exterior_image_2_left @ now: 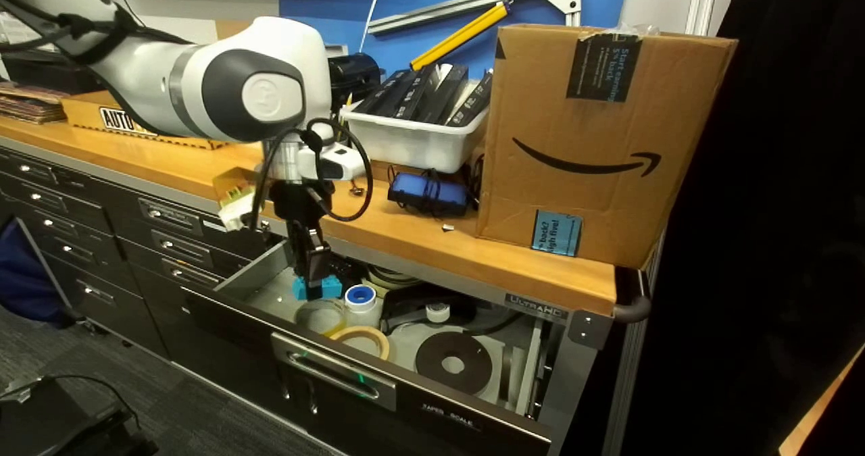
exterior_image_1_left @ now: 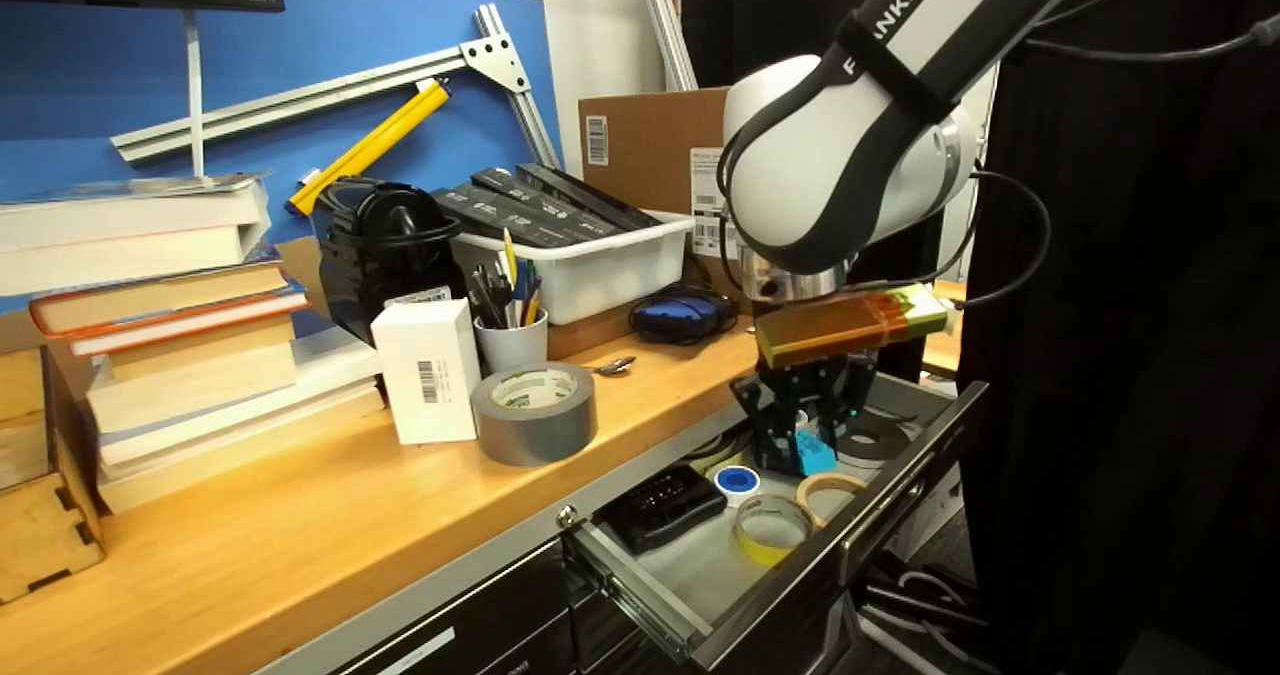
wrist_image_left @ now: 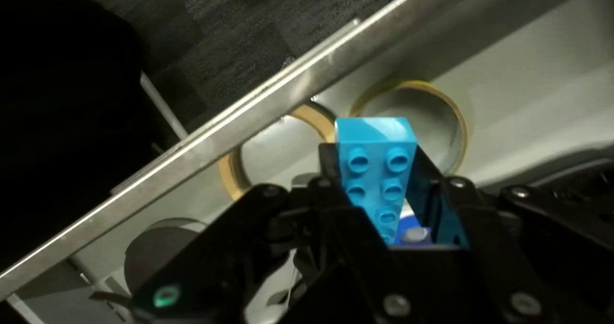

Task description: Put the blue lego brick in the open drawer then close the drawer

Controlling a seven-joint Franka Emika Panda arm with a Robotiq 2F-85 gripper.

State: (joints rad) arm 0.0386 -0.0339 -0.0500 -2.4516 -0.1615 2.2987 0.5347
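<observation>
The blue lego brick (exterior_image_1_left: 816,453) is held between the fingers of my gripper (wrist_image_left: 373,170). In the wrist view the brick (wrist_image_left: 376,163) shows its studs, with a finger against each side. The drawer (exterior_image_1_left: 938,442) is pulled open, and its front also shows in an exterior view (exterior_image_2_left: 230,331) and in the wrist view (wrist_image_left: 230,129). In both exterior views my gripper points down over the drawer's inside. The brick (exterior_image_2_left: 331,287) is within the drawer's outline, low over its contents. Its exact height above the drawer floor cannot be told.
The drawer holds a yellow tape ring (exterior_image_1_left: 765,552), a cream tape ring (exterior_image_2_left: 380,340), a blue-centred roll (exterior_image_1_left: 737,483), a black case (exterior_image_1_left: 665,508) and a dark disc (exterior_image_2_left: 432,368). A grey tape roll (exterior_image_1_left: 540,428) and a cardboard box (exterior_image_2_left: 595,199) stand on the worktop.
</observation>
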